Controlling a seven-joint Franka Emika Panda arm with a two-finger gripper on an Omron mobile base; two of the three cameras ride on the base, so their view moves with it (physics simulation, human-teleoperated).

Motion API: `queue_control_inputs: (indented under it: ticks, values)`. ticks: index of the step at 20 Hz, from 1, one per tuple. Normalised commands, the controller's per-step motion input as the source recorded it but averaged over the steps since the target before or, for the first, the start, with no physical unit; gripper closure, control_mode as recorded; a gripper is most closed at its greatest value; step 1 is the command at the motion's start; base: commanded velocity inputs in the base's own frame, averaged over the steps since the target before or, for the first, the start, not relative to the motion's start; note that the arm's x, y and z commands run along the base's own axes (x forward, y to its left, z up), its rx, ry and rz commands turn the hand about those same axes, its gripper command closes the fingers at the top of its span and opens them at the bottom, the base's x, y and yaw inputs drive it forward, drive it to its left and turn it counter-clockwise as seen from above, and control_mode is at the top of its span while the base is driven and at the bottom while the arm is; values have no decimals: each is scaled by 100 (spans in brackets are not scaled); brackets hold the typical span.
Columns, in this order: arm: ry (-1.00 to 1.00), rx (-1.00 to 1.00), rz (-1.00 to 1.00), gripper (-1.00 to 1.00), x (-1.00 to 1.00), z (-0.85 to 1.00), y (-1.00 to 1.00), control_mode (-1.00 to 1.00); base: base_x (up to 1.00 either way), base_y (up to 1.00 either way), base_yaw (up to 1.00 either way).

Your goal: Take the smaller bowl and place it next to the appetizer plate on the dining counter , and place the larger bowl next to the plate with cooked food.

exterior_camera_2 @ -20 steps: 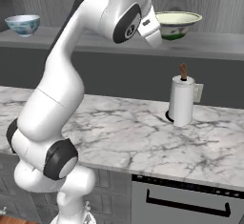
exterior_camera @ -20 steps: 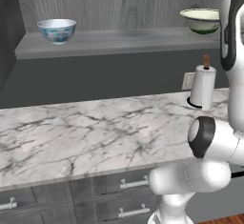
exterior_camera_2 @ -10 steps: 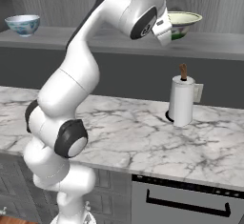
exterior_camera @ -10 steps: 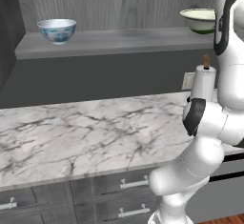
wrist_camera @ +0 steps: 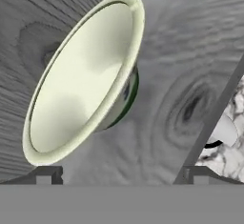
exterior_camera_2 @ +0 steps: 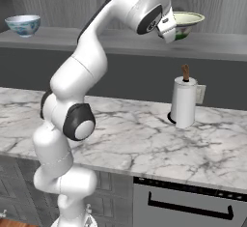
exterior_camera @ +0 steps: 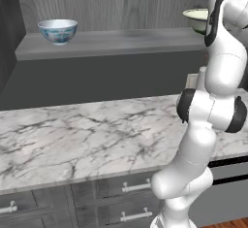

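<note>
Two dark fingertips (wrist_camera: 44, 174) of the gripper (wrist_camera: 119, 175) stand wide apart, empty, just short of the larger bowl (wrist_camera: 81, 80) on the grey shelf (exterior_camera_2: 120, 41). Glazed, rigid and probably slippery, it seems best pinched at its thin flared rim. Arm reaches high, wrist angled; farther left sits the smaller bowl (exterior_camera: 57, 30).
</note>
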Motion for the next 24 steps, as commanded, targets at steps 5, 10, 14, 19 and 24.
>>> queue_control_inputs:
  ticks: [5, 10, 14, 19, 24]
  values:
    - [3, 0, 0, -100, 45, -10, -16, -100, 0, 0, 0]
    - [1, 0, 0, -100, 45, -7, -19, -100, 0, 0, 0]
    - [0, 0, 0, -100, 44, -4, -18, -100, 0, 0, 0]
    - [0, 0, 0, 100, 32, -2, -7, -100, 0, 0, 0]
    - [0, 0, 0, 100, 1, -1, 0, -100, 0, 0, 0]
